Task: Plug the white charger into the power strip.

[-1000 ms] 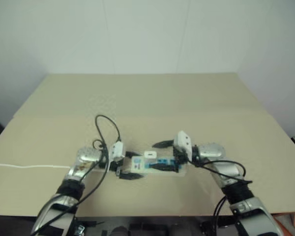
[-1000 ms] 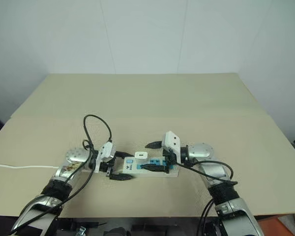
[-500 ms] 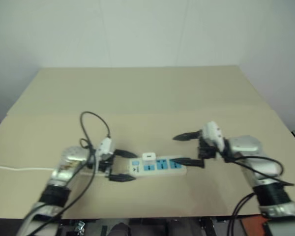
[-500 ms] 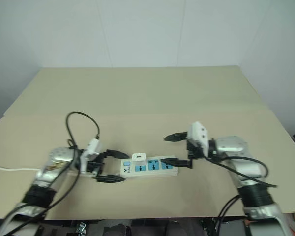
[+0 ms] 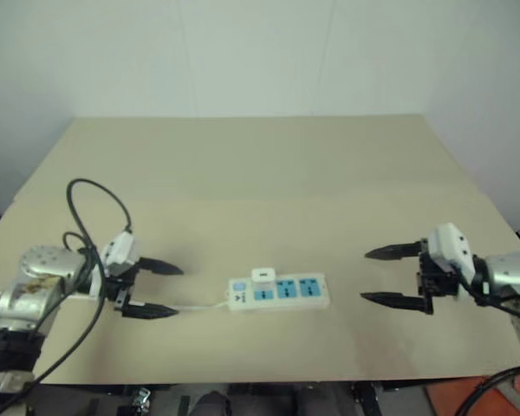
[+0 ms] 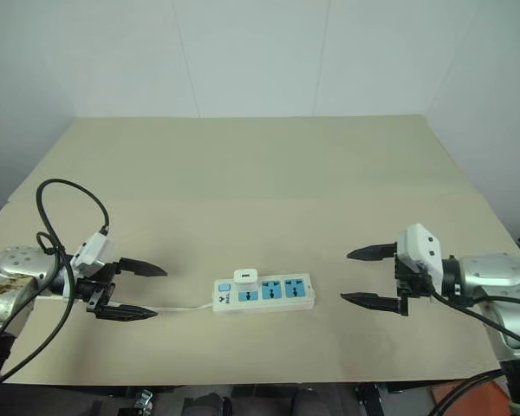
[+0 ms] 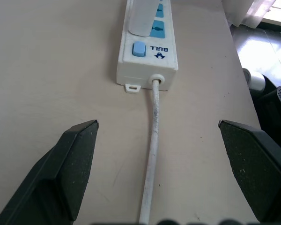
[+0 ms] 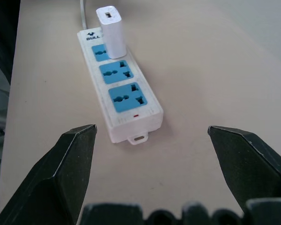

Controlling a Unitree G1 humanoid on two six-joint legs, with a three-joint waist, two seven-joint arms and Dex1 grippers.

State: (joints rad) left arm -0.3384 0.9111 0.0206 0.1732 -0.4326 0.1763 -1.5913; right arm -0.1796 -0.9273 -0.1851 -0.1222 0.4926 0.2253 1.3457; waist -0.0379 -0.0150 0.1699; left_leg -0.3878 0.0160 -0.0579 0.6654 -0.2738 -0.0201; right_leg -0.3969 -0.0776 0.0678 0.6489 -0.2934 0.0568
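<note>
The power strip (image 5: 278, 292) lies flat near the table's front edge, a long white bar with blue socket faces. The white charger (image 5: 262, 276) stands upright in the socket nearest the strip's switch end; it shows as a white block in the right wrist view too (image 8: 111, 32). My left gripper (image 5: 152, 289) hangs open to the left of the strip, above its thin white cord (image 7: 152, 150). My right gripper (image 5: 392, 276) is open well to the right of the strip. Neither gripper touches anything.
The tan table (image 5: 260, 182) stretches back to a white wall. The strip's cord runs left along the table toward my left arm. A black cable (image 5: 91, 204) loops up from my left wrist.
Both grippers have drawn away from the strip, left one to the left, right one to the right, and risen slightly. The charger stays in its socket. The camera has tilted a little.
</note>
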